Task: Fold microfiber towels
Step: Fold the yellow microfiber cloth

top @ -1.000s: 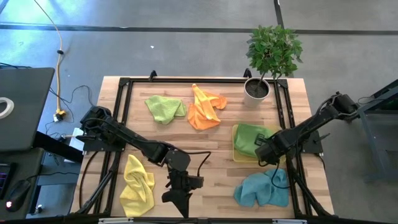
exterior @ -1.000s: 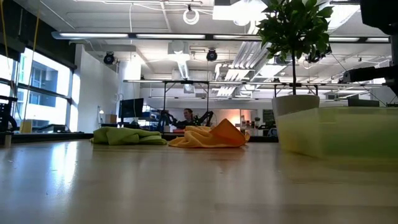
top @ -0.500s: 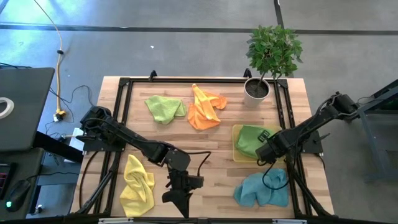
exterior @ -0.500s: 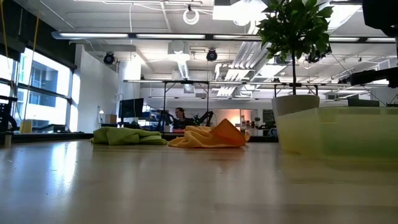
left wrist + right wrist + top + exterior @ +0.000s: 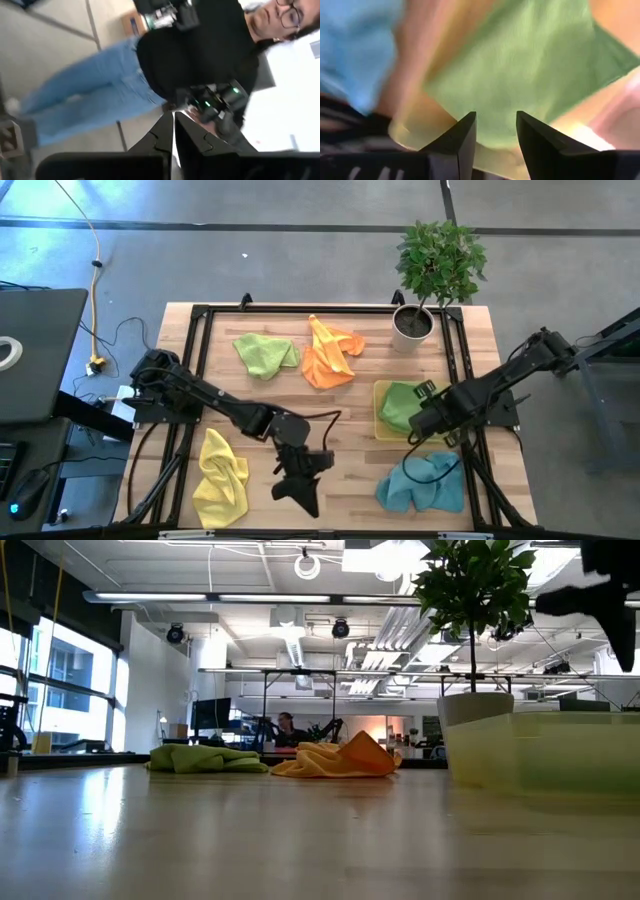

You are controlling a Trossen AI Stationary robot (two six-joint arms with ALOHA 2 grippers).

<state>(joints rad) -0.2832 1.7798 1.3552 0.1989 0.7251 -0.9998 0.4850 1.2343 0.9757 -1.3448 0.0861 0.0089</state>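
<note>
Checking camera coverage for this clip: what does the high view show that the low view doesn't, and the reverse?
Only the high view shows the crumpled yellow towel, the teal towel, the left end effector shut near the table's front edge, and the right end effector open over the folded green towel. Only the low view shows the office behind the table. Both share the crumpled green towel, the orange towel and the potted plant.
</note>
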